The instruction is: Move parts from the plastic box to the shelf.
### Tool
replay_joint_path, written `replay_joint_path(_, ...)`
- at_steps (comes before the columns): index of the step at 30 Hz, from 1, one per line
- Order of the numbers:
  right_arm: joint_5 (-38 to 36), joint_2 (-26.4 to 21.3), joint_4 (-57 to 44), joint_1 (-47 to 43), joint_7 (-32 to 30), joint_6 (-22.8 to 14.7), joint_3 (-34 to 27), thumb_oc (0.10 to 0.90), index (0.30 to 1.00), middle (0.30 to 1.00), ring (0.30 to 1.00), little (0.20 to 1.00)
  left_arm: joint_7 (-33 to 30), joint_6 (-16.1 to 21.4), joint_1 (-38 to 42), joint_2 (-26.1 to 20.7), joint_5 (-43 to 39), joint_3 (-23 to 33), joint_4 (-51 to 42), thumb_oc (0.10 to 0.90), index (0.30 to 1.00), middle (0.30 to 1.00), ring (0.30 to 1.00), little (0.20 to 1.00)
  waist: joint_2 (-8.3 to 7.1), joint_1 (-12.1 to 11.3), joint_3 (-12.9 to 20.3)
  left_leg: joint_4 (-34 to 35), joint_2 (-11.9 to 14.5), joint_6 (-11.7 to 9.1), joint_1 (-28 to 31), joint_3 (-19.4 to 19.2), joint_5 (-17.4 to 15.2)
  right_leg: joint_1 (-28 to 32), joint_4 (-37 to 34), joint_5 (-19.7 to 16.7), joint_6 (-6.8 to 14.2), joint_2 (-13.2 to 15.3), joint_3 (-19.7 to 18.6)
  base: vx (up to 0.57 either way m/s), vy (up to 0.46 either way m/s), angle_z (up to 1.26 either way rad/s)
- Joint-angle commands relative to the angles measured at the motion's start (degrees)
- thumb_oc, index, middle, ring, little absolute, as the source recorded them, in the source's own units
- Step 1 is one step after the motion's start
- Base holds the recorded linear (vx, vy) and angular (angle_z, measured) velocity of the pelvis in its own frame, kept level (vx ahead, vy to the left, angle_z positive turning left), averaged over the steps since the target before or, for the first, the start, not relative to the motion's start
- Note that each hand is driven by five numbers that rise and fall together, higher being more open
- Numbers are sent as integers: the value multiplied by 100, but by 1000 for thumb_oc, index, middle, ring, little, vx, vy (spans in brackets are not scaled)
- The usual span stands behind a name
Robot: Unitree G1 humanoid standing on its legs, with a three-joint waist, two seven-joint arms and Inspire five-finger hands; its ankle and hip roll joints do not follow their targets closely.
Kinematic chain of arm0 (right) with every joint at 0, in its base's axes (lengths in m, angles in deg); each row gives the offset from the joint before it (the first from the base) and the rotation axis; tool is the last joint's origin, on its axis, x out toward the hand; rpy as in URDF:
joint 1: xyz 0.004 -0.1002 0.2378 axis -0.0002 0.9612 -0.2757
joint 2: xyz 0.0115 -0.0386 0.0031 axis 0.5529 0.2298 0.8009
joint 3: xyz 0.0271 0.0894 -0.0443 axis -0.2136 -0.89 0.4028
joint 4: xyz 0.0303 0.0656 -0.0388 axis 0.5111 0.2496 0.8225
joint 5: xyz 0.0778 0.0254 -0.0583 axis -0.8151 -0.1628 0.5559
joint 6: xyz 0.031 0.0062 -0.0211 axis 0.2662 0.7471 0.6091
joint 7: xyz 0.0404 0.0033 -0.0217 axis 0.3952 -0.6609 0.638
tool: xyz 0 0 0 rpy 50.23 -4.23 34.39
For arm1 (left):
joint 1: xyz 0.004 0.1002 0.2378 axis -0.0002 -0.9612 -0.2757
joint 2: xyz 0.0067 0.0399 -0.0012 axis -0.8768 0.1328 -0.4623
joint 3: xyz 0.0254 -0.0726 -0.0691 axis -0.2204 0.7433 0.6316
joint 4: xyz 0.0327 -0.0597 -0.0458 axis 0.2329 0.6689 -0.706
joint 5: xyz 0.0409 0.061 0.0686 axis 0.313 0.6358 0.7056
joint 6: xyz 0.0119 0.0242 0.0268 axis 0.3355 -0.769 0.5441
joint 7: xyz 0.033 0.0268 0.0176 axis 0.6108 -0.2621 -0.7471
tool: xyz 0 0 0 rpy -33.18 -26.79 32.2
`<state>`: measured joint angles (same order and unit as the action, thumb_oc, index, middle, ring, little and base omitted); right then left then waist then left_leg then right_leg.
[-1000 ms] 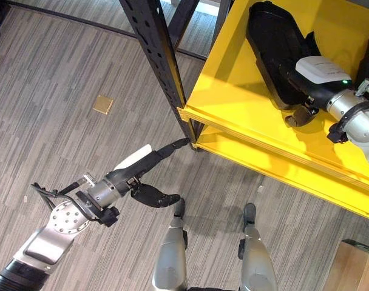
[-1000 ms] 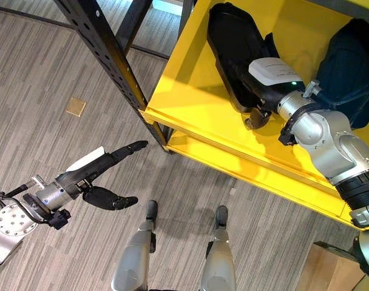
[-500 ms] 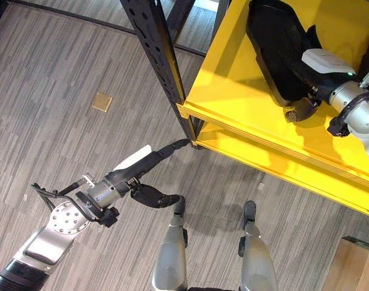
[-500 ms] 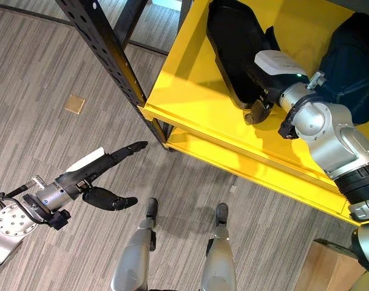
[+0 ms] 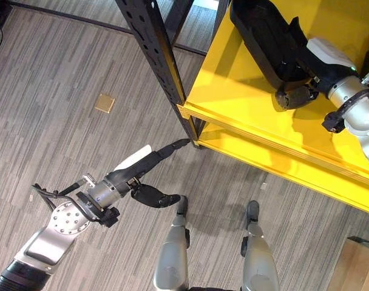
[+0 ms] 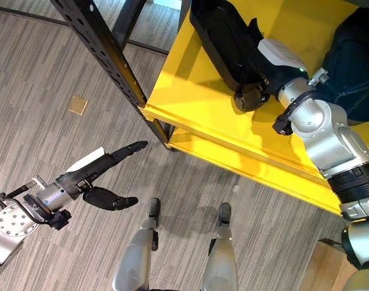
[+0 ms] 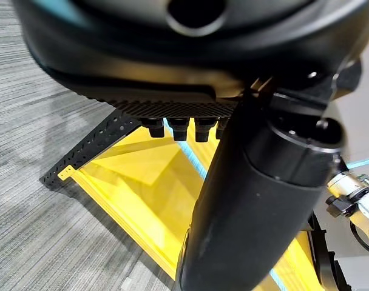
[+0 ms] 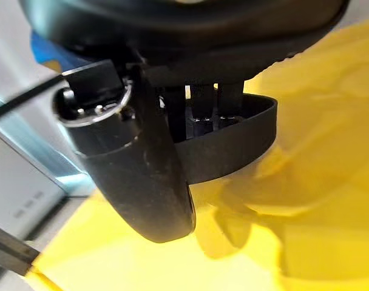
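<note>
Dark fingers of the right hand (image 6: 266, 79) curl over the near rim of a black part (image 6: 224, 42), with the thumb beneath that rim, so the hand is clamped on it (the right wrist view shows the fingers hooked inside the curved black wall and the thumb outside). That black part, long and tray-like, lies on the upper yellow shelf (image 6: 190, 91), toward its left side, tilted diagonally with its far end toward the back. A second dark part (image 6: 354, 66) sits farther right on the same shelf, beyond the right forearm, near the shelf's right side; its shape is hard to make out. No writing or label can be read on either part or on the shelf.

Below the shelf's front edge runs a lower yellow ledge (image 5: 281, 167), and a black perforated upright post (image 5: 157, 54) stands at the shelf's left front corner.

Well away, over the grey wood-grain floor (image 5: 57, 139), the left hand (image 5: 145, 173) hangs with fingers straight and apart, thumb spread, holding nothing. A small tan square (image 5: 104, 103) lies on the floor to the left of the post.
</note>
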<state>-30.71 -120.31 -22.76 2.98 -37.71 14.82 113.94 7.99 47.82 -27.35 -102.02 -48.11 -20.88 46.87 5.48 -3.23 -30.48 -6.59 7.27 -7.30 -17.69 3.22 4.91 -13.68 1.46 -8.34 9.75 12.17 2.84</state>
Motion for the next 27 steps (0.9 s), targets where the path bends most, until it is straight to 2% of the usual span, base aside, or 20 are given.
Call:
replay_joint_path(1, -106, -90, -323, -329, 94, -80, -111, 439, 355, 355, 355, 355, -209, 464, -66, 121, -249, 429, -398, 900, 1000, 1000, 1000, 1000, -47, -32, 69, -252, 62, 385, 122, -540, -575, -175, 943, 1001, -126, 148, 152, 0, 0, 0)
replay_joint_path(13, -203, 153, -329, -326, -93, 99, -117, 424, 333, 333, 333, 333, -205, 495, -9, 184, -191, 359, -378, 900, 1000, 1000, 1000, 1000, -15, -21, 68, -248, 30, 404, 149, -552, -587, -172, 957, 1007, -141, 146, 137, 0, 0, 0)
replay_joint_path(16, -499, 291, -315, -222, -444, 528, -258, 400, 300, 300, 300, 300, -205, 475, -16, 223, -156, 341, -413, 900, 1000, 1000, 1000, 1000, 0, -8, 68, -246, 16, 417, 174, -567, -605, -152, 946, 1005, -144, 150, 120, 0, 0, 0)
replay_joint_path(20, -971, 713, -242, -32, -1022, 1030, -625, 400, 300, 300, 300, 300, -229, 431, -6, 329, -117, 334, -445, 900, 1000, 1000, 1000, 1000, 26, 30, 68, -232, -6, 427, 210, -595, -622, -153, 934, 996, -145, 137, 76, 0, 0, 0)
replay_joint_path(27, -998, 1242, -223, 154, -1410, 1439, -1027, 406, 308, 308, 308, 308, -263, 373, 31, 495, -26, 278, -459, 900, 1000, 1000, 1000, 1000, 59, 99, 69, -213, -40, 449, 289, -647, -663, -130, 905, 979, -145, 123, -2, 0, 26, -1)
